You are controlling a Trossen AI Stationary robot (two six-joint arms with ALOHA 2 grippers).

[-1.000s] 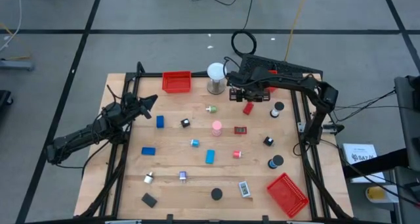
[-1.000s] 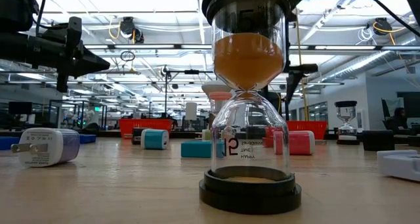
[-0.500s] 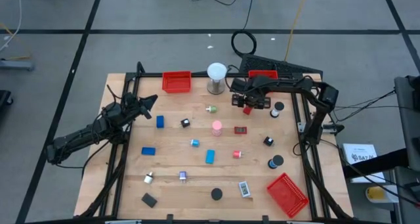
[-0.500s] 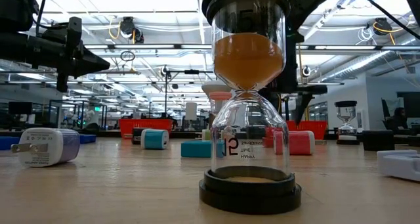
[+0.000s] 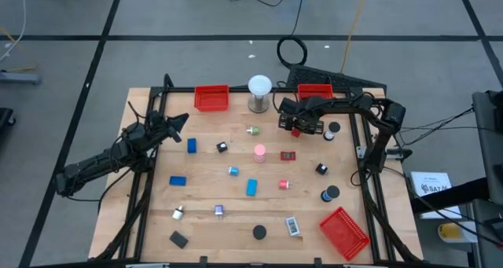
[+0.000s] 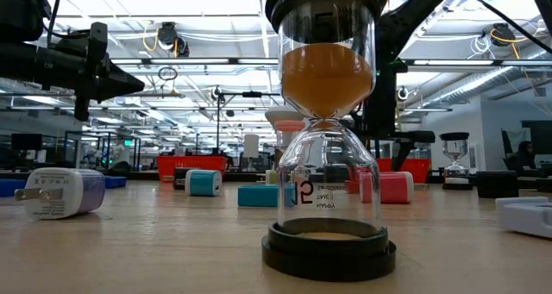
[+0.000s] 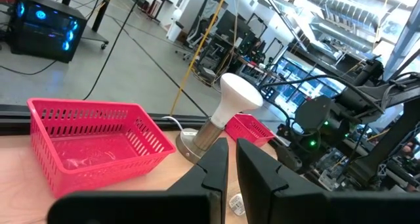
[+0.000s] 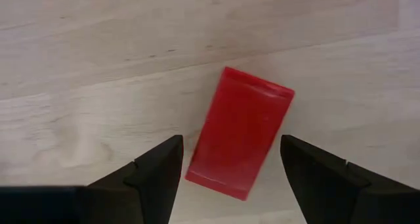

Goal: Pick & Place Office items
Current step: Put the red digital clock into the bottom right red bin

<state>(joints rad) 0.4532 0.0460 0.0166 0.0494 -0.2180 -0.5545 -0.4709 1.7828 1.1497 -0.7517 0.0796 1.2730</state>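
Observation:
A small red block (image 8: 239,132) lies flat on the wooden table toward the far right. My right gripper (image 8: 230,148) points down over it, open. One finger (image 8: 157,168) stands off each long side of the block, and neither touches it. In the high view this gripper (image 5: 299,126) covers most of the block. My left gripper (image 5: 179,120) hangs level and shut above the table's left side, holding nothing. Other office items lie scattered: blue blocks (image 5: 251,188), a pink disc (image 5: 259,150), black pieces (image 5: 179,239).
Red mesh trays stand at the far edge (image 5: 211,97) (image 5: 314,89) and the near right corner (image 5: 344,229). A white globe on a metal base (image 5: 258,91) stands left of my right gripper. An hourglass (image 6: 326,130) stands near the front edge, close to the low camera.
My right gripper has come down toward the red block and a little toward the table's near edge, staying open. The block has not moved.

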